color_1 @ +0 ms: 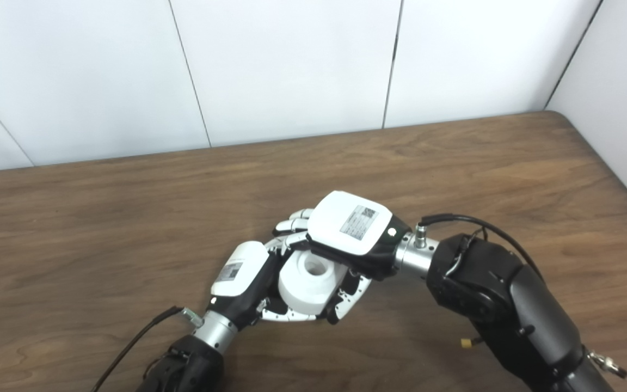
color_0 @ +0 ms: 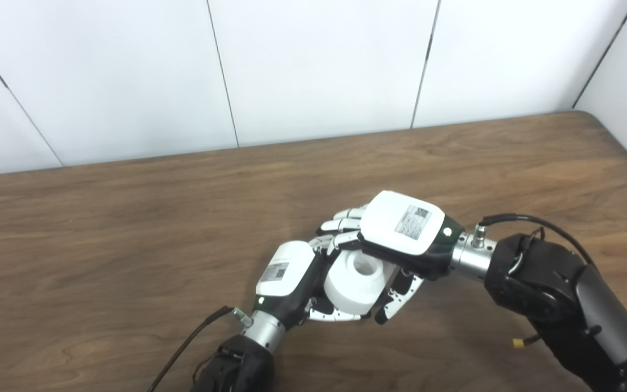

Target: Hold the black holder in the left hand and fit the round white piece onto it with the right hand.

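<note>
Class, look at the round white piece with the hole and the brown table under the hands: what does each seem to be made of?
Round white piece with a centre hole: probably plastic; matte, evenly white, crisp moulded or printed edges. Brown table: wood or wood-look laminate; streaky grain, low sheen. Which of the two cannot be told.

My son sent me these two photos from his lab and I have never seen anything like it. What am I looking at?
It is a humanoid robot at a wooden table, photographed by two cameras side by side in its head, so both pictures show one scene from slightly different spots. The two arms enter from the bottom. The left hand and the right hand meet around a round white piece with a hole in its middle. Both hands touch it; which one really carries it I cannot tell. The black holder it should fit onto is hidden. Nothing else visibly lies on the table.
</note>
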